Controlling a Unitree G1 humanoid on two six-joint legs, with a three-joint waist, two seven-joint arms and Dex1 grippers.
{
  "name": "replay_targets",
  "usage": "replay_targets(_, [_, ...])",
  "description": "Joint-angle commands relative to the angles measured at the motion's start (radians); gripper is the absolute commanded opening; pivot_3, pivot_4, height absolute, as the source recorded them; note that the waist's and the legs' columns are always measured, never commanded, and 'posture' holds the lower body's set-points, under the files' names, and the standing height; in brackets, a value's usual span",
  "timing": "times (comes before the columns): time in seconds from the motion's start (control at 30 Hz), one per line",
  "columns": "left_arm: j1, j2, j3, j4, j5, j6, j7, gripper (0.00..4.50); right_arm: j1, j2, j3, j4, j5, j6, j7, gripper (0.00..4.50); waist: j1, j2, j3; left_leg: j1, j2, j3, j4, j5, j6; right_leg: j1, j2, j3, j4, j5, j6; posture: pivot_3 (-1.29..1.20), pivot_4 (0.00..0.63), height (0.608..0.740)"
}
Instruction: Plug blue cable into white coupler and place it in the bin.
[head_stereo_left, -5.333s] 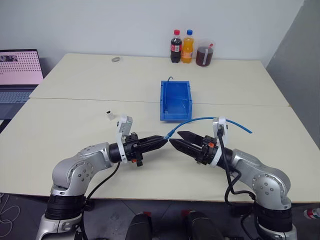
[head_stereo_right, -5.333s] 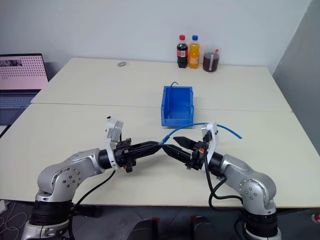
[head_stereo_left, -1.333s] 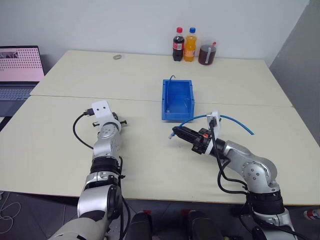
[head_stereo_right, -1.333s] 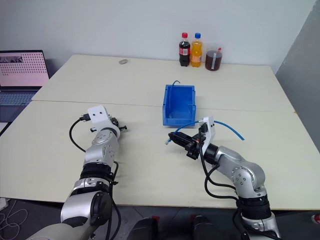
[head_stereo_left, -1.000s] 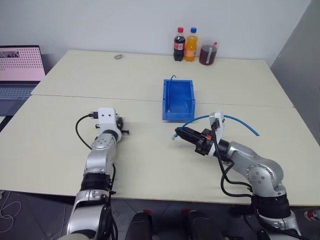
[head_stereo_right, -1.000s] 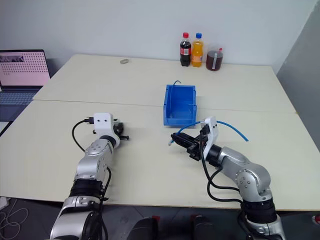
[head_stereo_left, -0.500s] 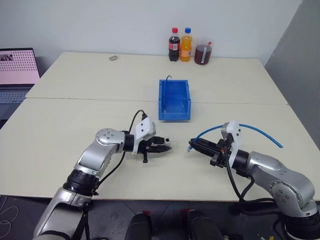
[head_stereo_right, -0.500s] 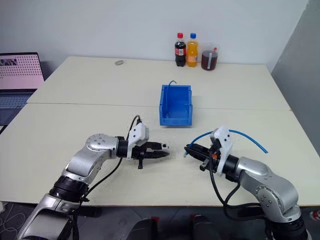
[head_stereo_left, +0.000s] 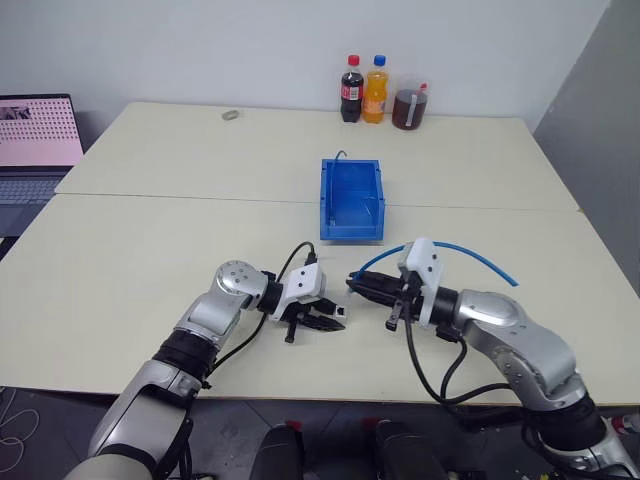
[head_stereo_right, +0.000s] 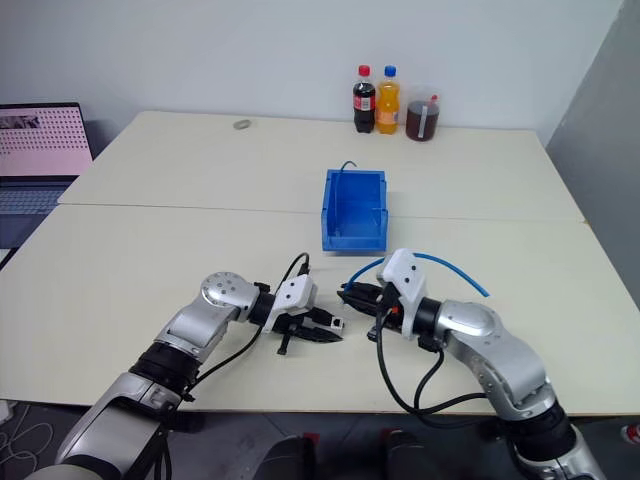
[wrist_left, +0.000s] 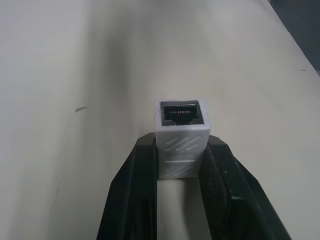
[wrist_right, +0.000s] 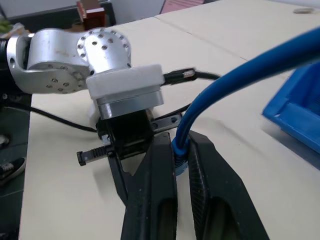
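- Pale worktop (head_stereo_left: 140, 260) against a light wall; laptop (head_stereo_left: 38, 140) at the far left edge, three drink bottles (head_stereo_left: 378, 92) at the back, small greyish object (head_stereo_left: 231, 115) near the far edge.
- Blue bin (head_stereo_left: 351, 199) sits mid-worktop, a thin cable lying in it. Nothing placed yet.
- Left pincer (head_stereo_left: 335, 322) is clamped on the white coupler (wrist_left: 180, 134); its dark socket faces outward, clear of the fingers (wrist_left: 134, 175).
- Right pincer (wrist_right: 181, 150) is squeezed together on the blue cable (head_stereo_left: 470, 252) near its plug end; the rest arcs back over the right arm, free end hanging in air.
- Change: about a second ago the left arm was stretched out over the left side of the worktop, well apart from the right. It has swung in and turned, so the coupler now sits just beside the cable tip, in front of the bin.
- Meaning: both parts in hand and brought together; mating looks like the next step.
- Plug tip hidden by the right fingers, so I can't judge alignment. Not plugged in yet.
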Motion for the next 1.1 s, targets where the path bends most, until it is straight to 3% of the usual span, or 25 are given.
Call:
replay_targets(0.03, [0.008, -0.003, 0.001, 0.023, 0.038, -0.022, 0.02, 0.81, 0.007, 0.014, 0.019, 0.009, -0.047, -0.071, 0.029, 0.05, 0.002, 0.0, 0.0, 0.0, 0.0, 0.0, 0.0, 0.0, 0.0, 0.0, 0.0, 0.0, 0.0, 0.0, 0.0, 0.0, 0.15, 0.74])
replay_targets(0.53, [0.042, 0.002, 0.01, 0.011, 0.042, -0.008, 0.03, 0.81, 0.074, 0.035, 0.043, 0.086, -0.167, -0.192, 0.058, 0.05, 0.006, 0.0, -0.001, 0.002, 0.0, -0.001, 0.001, 0.0, 0.0, 0.002, 0.0, 0.0, 0.001, 0.0, 0.0, 0.0, 0.15, 0.74])
replay_targets(0.93, [0.053, -0.001, 0.019, -0.006, 0.037, 0.011, 0.048, 0.8, 0.075, 0.036, 0.079, 0.114, -0.227, -0.177, 0.068, 0.05, 0.008, 0.0, -0.001, 0.005, 0.0, -0.002, 0.001, 0.0, 0.0, 0.006, 0.0, -0.001, 0.001, 0.0, 0.0, 0.0, 0.15, 0.74])
replay_targets(1.1, [0.058, -0.013, 0.025, -0.019, 0.032, 0.028, 0.068, 0.8, 0.081, 0.038, 0.099, 0.108, -0.242, -0.133, 0.064, 0.05, 0.007, 0.0, -0.001, 0.014, 0.0, -0.002, 0.0, 0.0, 0.0, 0.015, 0.0, -0.001, 0.0, -0.001, 0.0, 0.0, 0.15, 0.74])
